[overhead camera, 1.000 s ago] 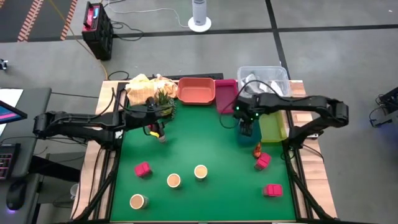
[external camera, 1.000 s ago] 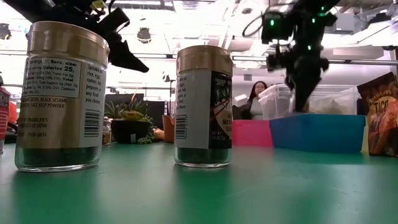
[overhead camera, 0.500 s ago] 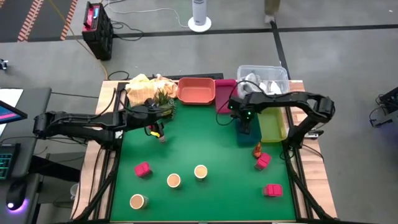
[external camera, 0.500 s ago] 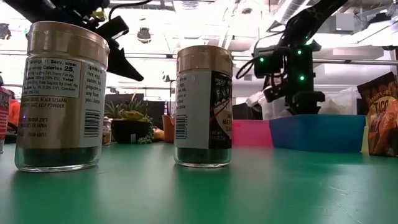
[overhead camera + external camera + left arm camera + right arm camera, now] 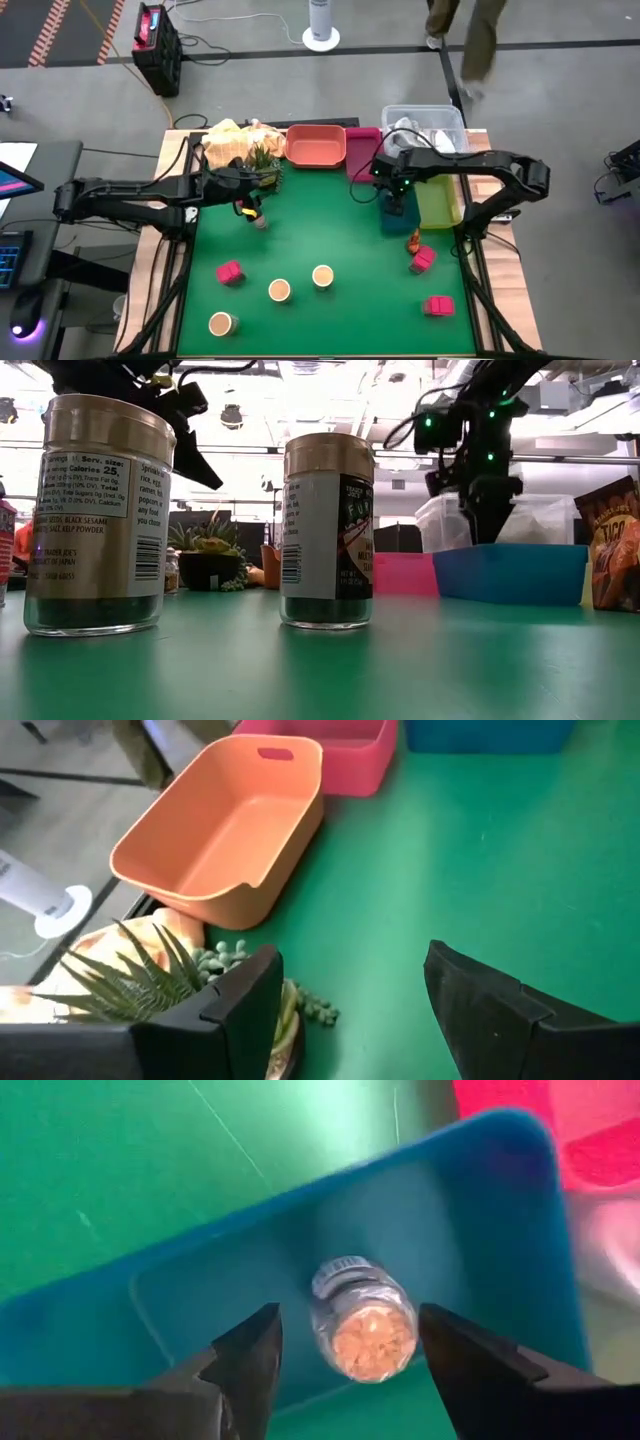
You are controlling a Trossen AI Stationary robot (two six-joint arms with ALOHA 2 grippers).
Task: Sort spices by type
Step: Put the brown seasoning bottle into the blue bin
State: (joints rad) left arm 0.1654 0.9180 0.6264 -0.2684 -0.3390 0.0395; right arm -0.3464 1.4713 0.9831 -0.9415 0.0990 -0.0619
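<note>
One small spice jar lies in the blue tray, the right gripper open astride it, apparently just released, while the left gripper waits empty, part-open, near the potted plant.

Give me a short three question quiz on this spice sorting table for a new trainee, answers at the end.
1. True or false: a small jar lies inside the blue tray below the right gripper.
2. How many tan-lidded spice jars stand on the green mat? A) two B) three C) five
3. Fill in: the left gripper hangs beside the potted ____.

Key: 1 true, and the open fingers do not touch the jar; 2 B; 3 plant.
</note>
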